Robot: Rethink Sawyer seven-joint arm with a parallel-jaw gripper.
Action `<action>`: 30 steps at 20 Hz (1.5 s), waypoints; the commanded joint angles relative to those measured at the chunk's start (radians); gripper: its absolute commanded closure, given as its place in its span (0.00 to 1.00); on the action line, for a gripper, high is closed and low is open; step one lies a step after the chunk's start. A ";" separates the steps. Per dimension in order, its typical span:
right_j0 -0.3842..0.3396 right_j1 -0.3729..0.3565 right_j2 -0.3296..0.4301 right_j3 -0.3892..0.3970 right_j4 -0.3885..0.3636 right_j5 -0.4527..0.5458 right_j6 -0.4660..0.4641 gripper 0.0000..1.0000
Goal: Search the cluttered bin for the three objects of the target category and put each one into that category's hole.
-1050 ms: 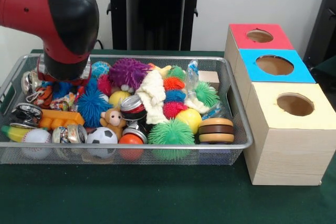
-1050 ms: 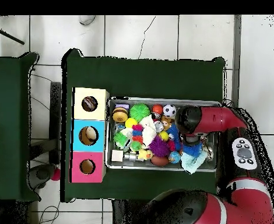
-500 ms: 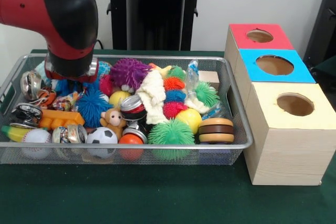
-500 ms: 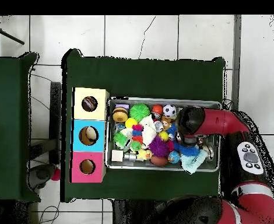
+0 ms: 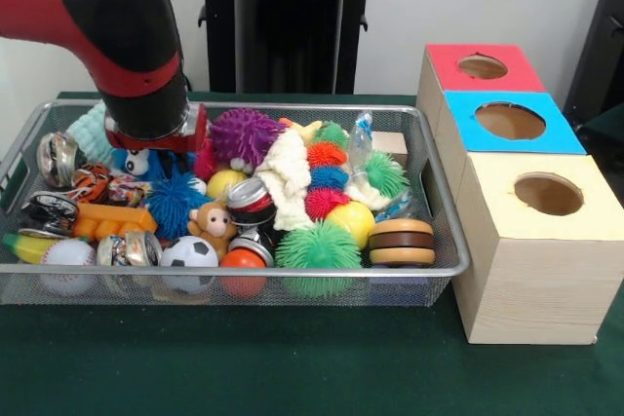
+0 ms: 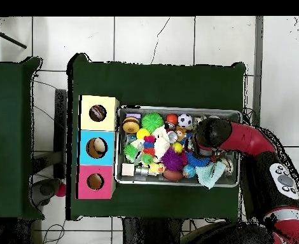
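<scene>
Clutter fills the wire bin (image 5: 444,241) beside the three-hole box (image 5: 526,202), the tool's state cannot be told beneath the arm (image 5: 117,26), and the soft, light spiky balls (image 5: 317,245) probably suit a mid-body grip.

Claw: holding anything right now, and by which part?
Cannot tell. The arm's wrist hides the claw in both views, low over the toys in the bin.

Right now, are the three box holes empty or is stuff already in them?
Not all empty. Overhead, the yellow box hole shows a dark object and the blue box a pale one; the red box cannot tell.
</scene>
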 commanded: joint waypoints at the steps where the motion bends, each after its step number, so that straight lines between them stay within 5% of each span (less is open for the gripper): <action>1: -0.013 0.032 0.161 0.194 0.130 -0.092 0.043 1.00; 30: -0.026 -0.017 0.217 0.316 0.324 -0.178 0.067 1.00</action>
